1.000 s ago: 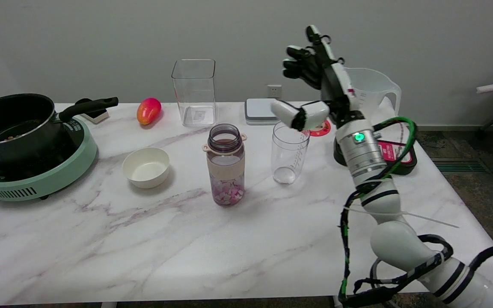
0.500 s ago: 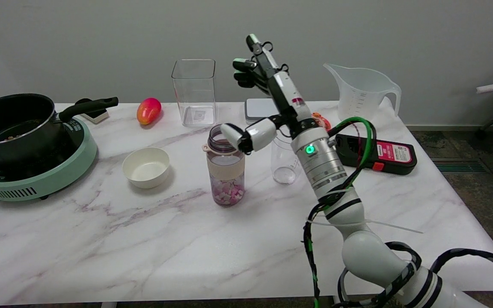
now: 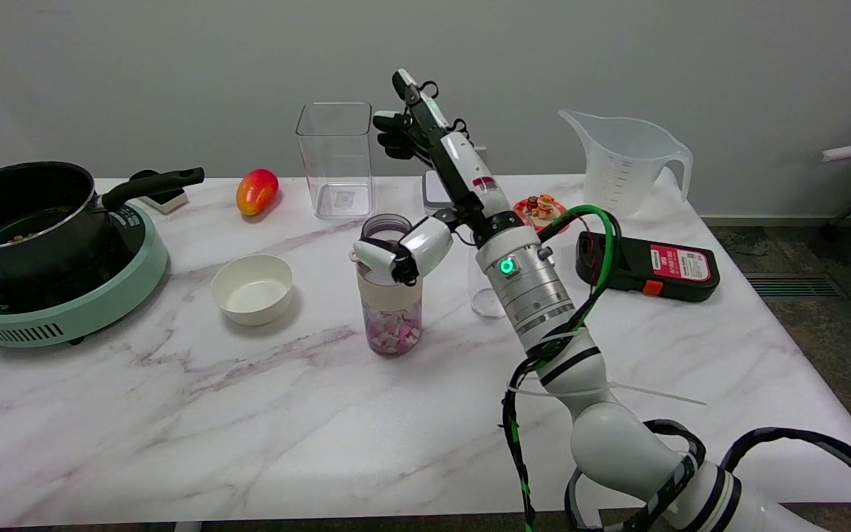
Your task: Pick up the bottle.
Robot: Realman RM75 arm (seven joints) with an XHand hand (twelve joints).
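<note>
The bottle (image 3: 391,307) stands upright at the table's middle, clear with a beige band, its mouth without a lid, and pink and white pieces at its bottom. My right hand (image 3: 425,192) hangs just right of and above it, fingers spread and pointing up toward the far wall. Its thumb (image 3: 396,255) crosses in front of the bottle's neck; I cannot tell whether it touches. The hand holds nothing. A clear cup (image 3: 486,284) stands behind my forearm, mostly hidden.
A white bowl (image 3: 252,288) sits left of the bottle. A black pot (image 3: 19,214) rests on a green cooker (image 3: 63,303) at far left. Along the back are a mango (image 3: 256,191), a square clear container (image 3: 335,159), a measuring jug (image 3: 625,162), a small dish (image 3: 540,207) and a black device (image 3: 647,262).
My right arm has swung left from the jug's side to the bottle. The thumb now lies across the bottle's neck. The jug and black device are uncovered.
</note>
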